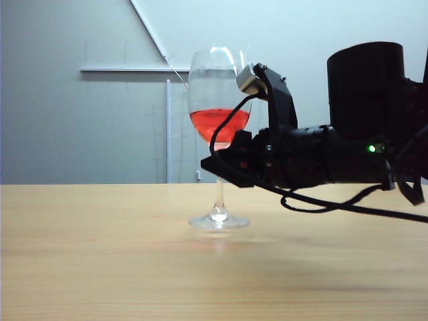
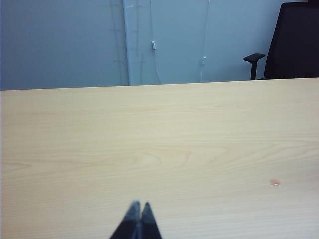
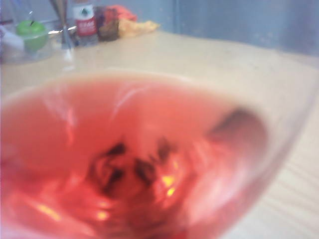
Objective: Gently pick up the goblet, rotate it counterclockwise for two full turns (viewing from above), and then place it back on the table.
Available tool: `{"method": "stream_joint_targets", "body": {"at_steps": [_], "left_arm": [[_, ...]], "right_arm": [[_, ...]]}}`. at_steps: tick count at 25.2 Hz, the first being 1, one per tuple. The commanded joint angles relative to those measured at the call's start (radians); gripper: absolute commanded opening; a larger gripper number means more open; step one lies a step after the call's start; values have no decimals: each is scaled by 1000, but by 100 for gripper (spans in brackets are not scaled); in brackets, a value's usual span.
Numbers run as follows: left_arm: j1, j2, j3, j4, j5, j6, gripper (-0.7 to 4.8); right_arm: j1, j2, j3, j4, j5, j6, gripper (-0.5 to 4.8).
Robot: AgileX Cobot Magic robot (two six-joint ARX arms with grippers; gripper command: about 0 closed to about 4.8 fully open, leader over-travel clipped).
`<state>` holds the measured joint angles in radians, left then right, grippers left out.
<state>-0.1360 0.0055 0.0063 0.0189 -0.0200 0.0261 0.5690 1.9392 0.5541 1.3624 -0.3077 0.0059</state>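
The goblet (image 1: 217, 87), a tall clear glass with red liquid in its bowl, stands with its round foot (image 1: 219, 219) on the beige table (image 1: 100, 254). My right gripper (image 1: 217, 164) reaches in level from the right and is shut on the thin stem just under the bowl. In the right wrist view the goblet's red-filled bowl (image 3: 134, 149) fills the picture and hides the fingers. My left gripper (image 2: 138, 206) is shut, tips together, above bare table (image 2: 159, 139), far from the glass and outside the exterior view.
A black cable (image 1: 334, 204) sags under the right arm, close above the table. At the table's far end sit a green object in a clear container (image 3: 31, 32), a red-labelled bottle (image 3: 85, 22) and yellow cloth (image 3: 132, 25). A black chair (image 2: 294, 40) stands beyond the table edge.
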Motion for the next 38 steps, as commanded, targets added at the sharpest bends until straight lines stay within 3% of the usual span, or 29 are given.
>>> {"method": "stream_joint_targets", "body": {"at_steps": [1,5,12,17,20,27,33,38], "left_arm": [[-26,0,3,12,-2,0,-5],[-60,0,3,12,-2,0,-5],[-60,0,3,12,-2,0,-5],[-60,0,3,12,-2,0,-5],[-60,0,3,12,-2,0,-5],[-60,0,3,12,-2,0,-5],[-62,0,3,12,-2,0,-5],[-62,0,3,12,-2,0,-5]], "right_arm": [[1,-18,32,47,44,-7,-7],[1,-18,75,34,115,-5,-7],[-36,-19,149,-53,65,422,-7],[-40,-23,216,-158,43,432,-7],[-35,-62,285,-361,69,348,-7],[-9,-150,336,-556,272,95,-7],[57,-165,336,-570,533,-150,-7],[106,-165,330,-542,663,-327,-7]]}}
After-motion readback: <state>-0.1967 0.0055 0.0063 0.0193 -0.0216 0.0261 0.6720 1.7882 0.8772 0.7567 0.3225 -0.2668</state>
